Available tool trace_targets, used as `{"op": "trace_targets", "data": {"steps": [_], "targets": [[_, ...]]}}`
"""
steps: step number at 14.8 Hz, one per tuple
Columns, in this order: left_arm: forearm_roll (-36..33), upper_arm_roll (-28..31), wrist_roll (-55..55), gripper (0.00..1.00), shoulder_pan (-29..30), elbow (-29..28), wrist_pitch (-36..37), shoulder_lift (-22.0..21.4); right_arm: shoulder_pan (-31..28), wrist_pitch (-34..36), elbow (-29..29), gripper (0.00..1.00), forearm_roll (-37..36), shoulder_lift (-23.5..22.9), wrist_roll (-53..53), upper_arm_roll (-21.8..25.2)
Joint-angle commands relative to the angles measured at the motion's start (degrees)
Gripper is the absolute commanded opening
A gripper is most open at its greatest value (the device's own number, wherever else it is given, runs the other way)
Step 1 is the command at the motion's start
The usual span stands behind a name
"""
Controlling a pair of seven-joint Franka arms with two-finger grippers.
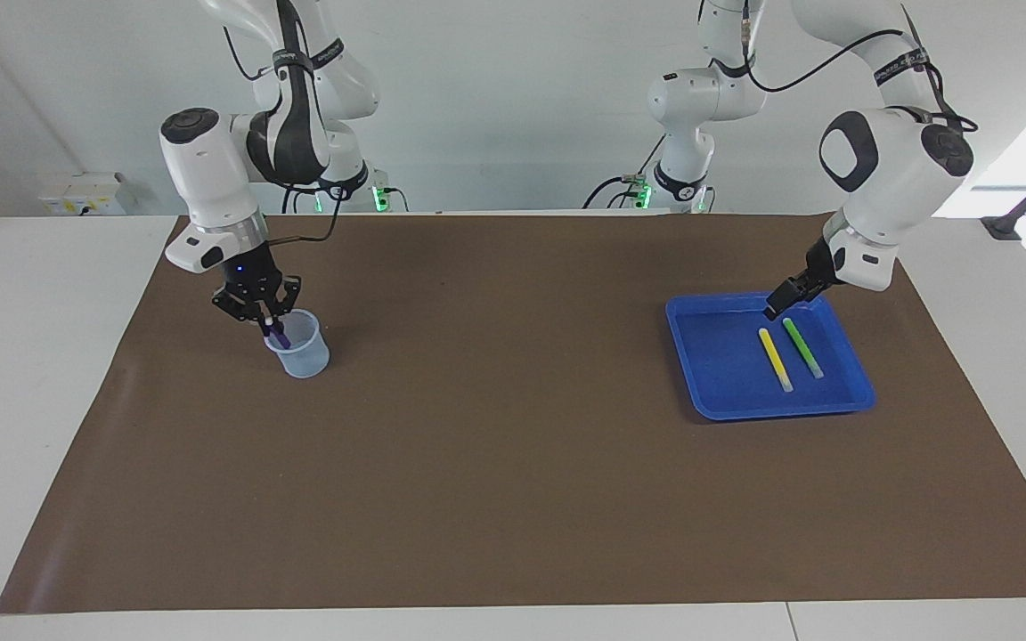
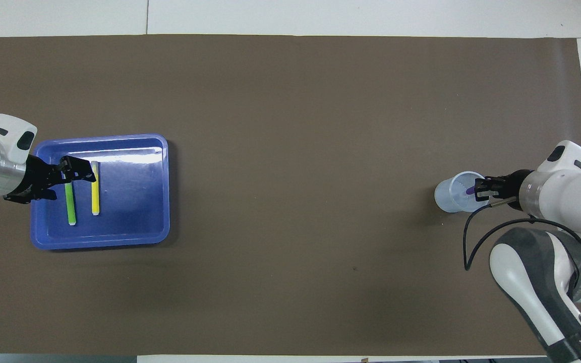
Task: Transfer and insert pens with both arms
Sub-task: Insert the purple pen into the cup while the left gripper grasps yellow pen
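Observation:
My right gripper is shut on the purple pen, which stands tilted with its lower end inside the translucent cup. From above, the right gripper sits at the cup's rim and the purple pen shows inside it. The yellow pen and the green pen lie side by side in the blue tray. My left gripper hangs open and holds nothing, low over the tray's edge nearest the robots. Overhead, the left gripper covers one end of the green pen.
A brown mat covers most of the white table. The cup stands toward the right arm's end, the tray toward the left arm's end. The white bases of my two arms, with green lights, stand at the robots' edge.

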State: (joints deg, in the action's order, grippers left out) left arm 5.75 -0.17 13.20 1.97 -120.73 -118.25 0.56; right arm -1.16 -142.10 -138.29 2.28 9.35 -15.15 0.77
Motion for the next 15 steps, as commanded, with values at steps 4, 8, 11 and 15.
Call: {"op": "trace_targets", "data": {"steps": [4,8,11,15], "targets": [[-1.35,-0.35,-4.58,1.00,0.93,-5.30,-9.88,4.00,-1.83,-3.09,-1.98,0.00,-0.88,-0.38,-1.02,-0.51],[-1.35,-0.35,-5.20,1.00,0.84,-10.14,-16.82,4.36,-1.83,-2.92,-1.98,0.00,-0.88,-0.47,-0.58,-0.51],[-1.44,-0.27,-7.29,0.94,0.66,-10.23,-18.85,5.93,-1.83,-2.92,-1.81,0.46,-0.88,-0.73,-0.05,-0.51],[-4.51,-0.35,-10.64,0.92,0.75,-9.88,-19.65,7.26,-1.83,-2.92,-1.19,0.70,-0.70,-1.08,-0.05,-0.51]]}}
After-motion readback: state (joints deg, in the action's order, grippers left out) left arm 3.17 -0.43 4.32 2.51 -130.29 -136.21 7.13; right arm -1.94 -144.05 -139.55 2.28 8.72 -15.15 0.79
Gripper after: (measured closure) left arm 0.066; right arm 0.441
